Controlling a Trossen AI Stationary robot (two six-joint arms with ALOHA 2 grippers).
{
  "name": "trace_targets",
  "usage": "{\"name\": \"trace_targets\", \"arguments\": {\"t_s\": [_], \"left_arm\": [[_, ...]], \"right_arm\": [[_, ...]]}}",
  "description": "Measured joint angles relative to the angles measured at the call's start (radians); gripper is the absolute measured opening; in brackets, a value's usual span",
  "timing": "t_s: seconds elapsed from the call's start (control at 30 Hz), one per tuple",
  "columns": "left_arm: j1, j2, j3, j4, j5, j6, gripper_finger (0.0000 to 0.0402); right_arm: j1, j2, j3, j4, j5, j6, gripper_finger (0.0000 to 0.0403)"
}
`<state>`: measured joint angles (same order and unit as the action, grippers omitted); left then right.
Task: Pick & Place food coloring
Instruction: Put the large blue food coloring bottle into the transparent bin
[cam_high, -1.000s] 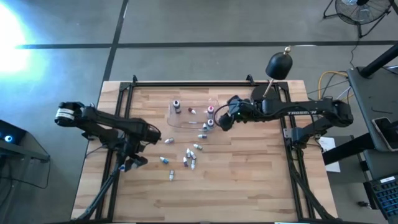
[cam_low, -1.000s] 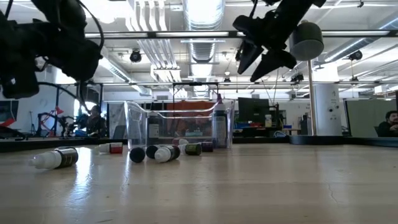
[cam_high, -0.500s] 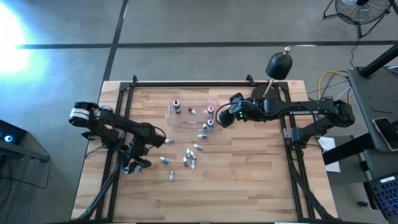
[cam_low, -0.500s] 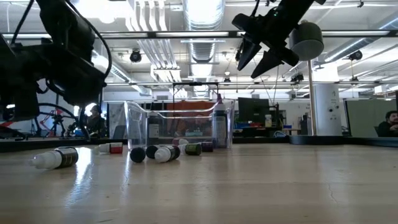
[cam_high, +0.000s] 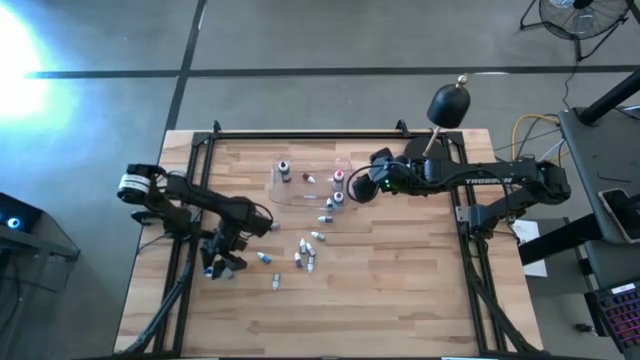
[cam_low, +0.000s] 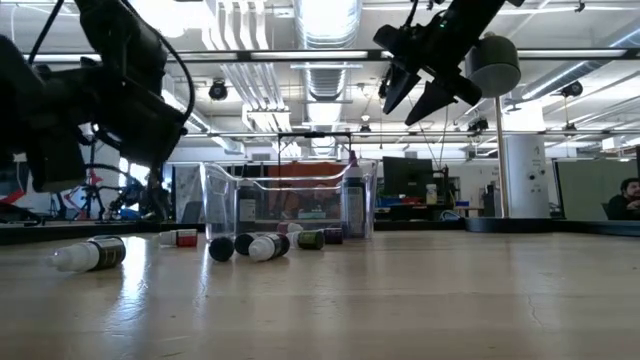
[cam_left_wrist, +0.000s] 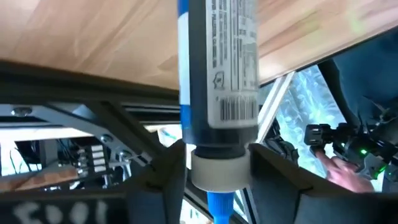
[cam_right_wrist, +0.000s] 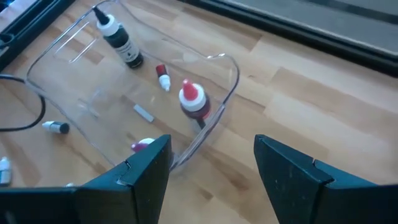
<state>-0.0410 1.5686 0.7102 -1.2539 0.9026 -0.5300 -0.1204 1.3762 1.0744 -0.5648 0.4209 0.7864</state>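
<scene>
Bottles of food coloring (cam_high: 308, 248) lie scattered on the desk (cam_high: 400, 290) just beside the clear tray (cam_high: 300, 188), seen from above. My left tool (cam_left_wrist: 211, 171) clamps a blue-striped dropper bottle (cam_left_wrist: 217, 81). My right tool (cam_right_wrist: 211, 168) hangs spread over the tray's rim, holding nothing.
</scene>
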Motion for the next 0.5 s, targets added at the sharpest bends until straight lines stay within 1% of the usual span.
{"name": "trace_targets", "arguments": {"t_s": [0.17, 0.33, 0.5], "left_arm": [[0.0, 0.002, 0.043, -0.002, -0.017, 0.003, 0.0171], [0.0, 0.002, 0.069, -0.002, -0.019, -0.016, 0.0176], [0.0, 0.001, 0.071, -0.016, -0.049, -0.019, 0.0176]], "right_arm": [[-0.002, 0.0, 0.0, 0.001, 0.002, -0.003, 0.0224], [-0.008, 0.0, 0.0, 0.001, 0.003, -0.004, 0.0224], [-0.011, 0.0, -0.001, 0.001, 0.003, -0.004, 0.0224]]}}
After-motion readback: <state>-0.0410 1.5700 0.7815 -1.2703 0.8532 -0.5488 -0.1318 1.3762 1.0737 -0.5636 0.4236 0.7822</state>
